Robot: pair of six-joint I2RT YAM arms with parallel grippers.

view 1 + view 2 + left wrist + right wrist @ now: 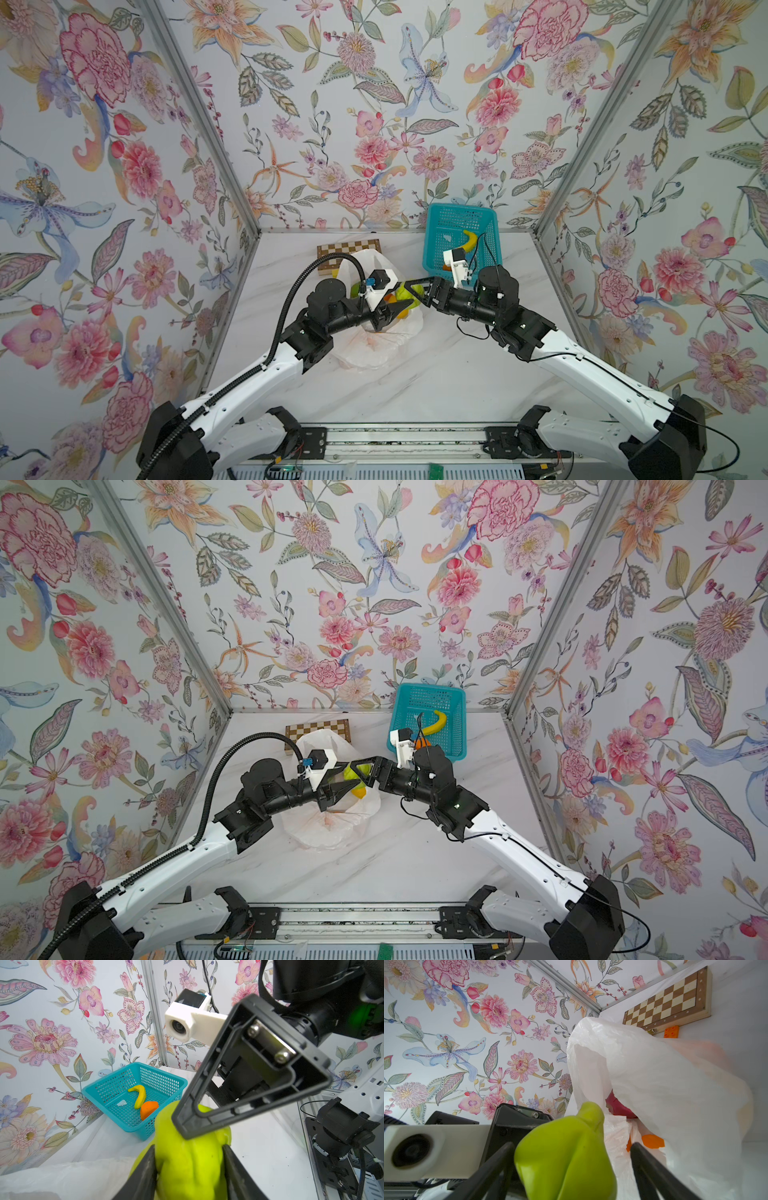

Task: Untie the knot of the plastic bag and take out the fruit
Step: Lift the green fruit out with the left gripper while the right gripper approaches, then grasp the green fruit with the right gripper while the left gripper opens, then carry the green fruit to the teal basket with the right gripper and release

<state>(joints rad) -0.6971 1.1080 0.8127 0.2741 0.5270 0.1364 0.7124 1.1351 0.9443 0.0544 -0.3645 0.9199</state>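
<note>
A lobed green fruit [405, 296] [353, 774] hangs above the open mouth of the white plastic bag [374, 349] [328, 831]. My left gripper [189, 1153] is shut on this fruit [187, 1169], its fingers pressed against both sides. My right gripper [572, 1147] is open, and its fingers straddle the same fruit [566, 1159] from the opposite side, one with a clear gap. Inside the bag [664, 1084] I see a magenta dragon fruit [617, 1108] and an orange piece [652, 1141]. The knot does not show.
The teal basket [461, 216] [428, 691] [116, 1082] stands at the back right and holds a banana [140, 1096] and an orange [148, 1108]. A chessboard [345, 249] [670, 999] lies behind the bag, with an orange block [671, 1031] beside it. Floral walls enclose three sides.
</note>
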